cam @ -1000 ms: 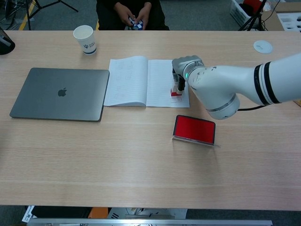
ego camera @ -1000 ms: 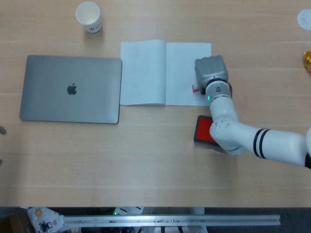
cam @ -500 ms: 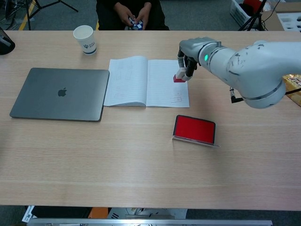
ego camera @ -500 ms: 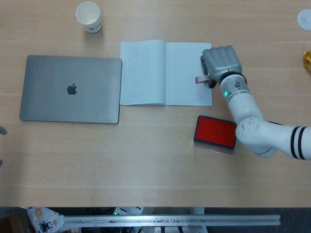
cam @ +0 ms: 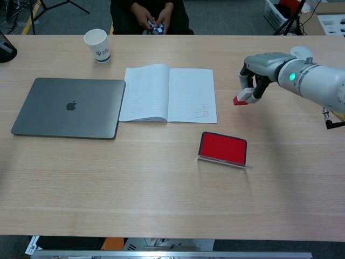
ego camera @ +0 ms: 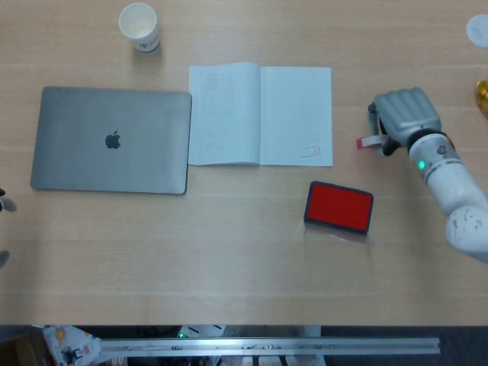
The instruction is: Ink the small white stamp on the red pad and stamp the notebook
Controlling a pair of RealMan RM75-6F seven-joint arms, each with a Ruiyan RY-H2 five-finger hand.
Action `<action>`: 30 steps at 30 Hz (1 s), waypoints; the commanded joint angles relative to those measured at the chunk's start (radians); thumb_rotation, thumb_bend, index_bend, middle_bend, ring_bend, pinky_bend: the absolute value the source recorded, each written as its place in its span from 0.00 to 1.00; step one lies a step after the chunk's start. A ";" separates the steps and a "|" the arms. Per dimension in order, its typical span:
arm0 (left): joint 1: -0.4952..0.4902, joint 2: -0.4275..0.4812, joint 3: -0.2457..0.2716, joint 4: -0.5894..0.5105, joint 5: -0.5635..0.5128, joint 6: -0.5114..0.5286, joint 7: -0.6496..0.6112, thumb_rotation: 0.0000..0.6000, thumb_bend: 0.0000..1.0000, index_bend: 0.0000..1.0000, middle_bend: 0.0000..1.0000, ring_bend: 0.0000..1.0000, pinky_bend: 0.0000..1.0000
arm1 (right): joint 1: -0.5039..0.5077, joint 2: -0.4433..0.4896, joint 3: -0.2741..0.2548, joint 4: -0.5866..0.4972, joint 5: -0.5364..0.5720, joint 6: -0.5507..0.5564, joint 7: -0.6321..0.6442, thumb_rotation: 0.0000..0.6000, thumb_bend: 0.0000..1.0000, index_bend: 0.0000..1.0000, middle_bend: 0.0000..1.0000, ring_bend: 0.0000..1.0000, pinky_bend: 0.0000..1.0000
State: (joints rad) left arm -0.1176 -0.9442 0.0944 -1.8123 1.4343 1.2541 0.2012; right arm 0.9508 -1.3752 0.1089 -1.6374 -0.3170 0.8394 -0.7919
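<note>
My right hand (ego camera: pixel 404 118) (cam: pixel 261 73) grips the small white stamp (ego camera: pixel 367 142) (cam: pixel 242 97), whose red inked face points down and left. It hovers above bare table, to the right of the open notebook (ego camera: pixel 260 114) (cam: pixel 168 93). A faint stamped mark (ego camera: pixel 309 152) (cam: pixel 202 114) shows near the lower right corner of the notebook's right page. The red ink pad (ego camera: pixel 338 207) (cam: pixel 222 148) lies open in front of the notebook, below and left of the hand. My left hand is mostly out of sight, only its fingertips showing at the left edge.
A closed grey laptop (ego camera: pixel 112 139) (cam: pixel 67 107) lies left of the notebook. A white paper cup (ego camera: pixel 140 26) (cam: pixel 98 46) stands at the back left. A white disc (cam: pixel 301 53) sits at the back right. A person (cam: pixel 151 16) sits across the table.
My right hand lifted the stamp off the notebook's right page and carried it right, past the page edge, leaving a printed mark on the paper.
</note>
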 commanded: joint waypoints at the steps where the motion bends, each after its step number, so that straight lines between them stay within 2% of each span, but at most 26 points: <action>1: -0.001 -0.001 0.001 -0.002 0.002 -0.002 0.002 1.00 0.18 0.31 0.21 0.27 0.26 | -0.016 0.007 -0.045 0.014 -0.033 -0.028 0.022 1.00 0.51 0.74 0.59 0.52 0.42; 10: -0.003 -0.002 0.002 -0.009 -0.004 -0.009 0.015 1.00 0.18 0.31 0.21 0.27 0.26 | -0.015 -0.034 -0.115 0.084 -0.070 -0.046 0.050 1.00 0.49 0.73 0.58 0.52 0.42; 18: -0.004 0.000 0.003 -0.013 -0.006 -0.010 0.018 1.00 0.18 0.31 0.21 0.27 0.26 | -0.013 -0.066 -0.137 0.120 -0.104 -0.038 0.074 1.00 0.46 0.66 0.55 0.49 0.41; 22: -0.005 0.000 0.003 -0.013 -0.009 -0.013 0.019 1.00 0.18 0.31 0.21 0.27 0.26 | -0.014 -0.077 -0.146 0.134 -0.115 -0.037 0.084 1.00 0.41 0.63 0.53 0.48 0.41; 30: -0.005 -0.003 0.003 -0.014 -0.011 -0.016 0.024 1.00 0.18 0.30 0.21 0.27 0.26 | -0.011 -0.096 -0.161 0.152 -0.131 -0.032 0.087 1.00 0.41 0.57 0.51 0.47 0.41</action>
State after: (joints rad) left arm -0.1230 -0.9474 0.0980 -1.8266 1.4239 1.2386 0.2254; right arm 0.9399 -1.4705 -0.0516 -1.4861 -0.4469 0.8069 -0.7052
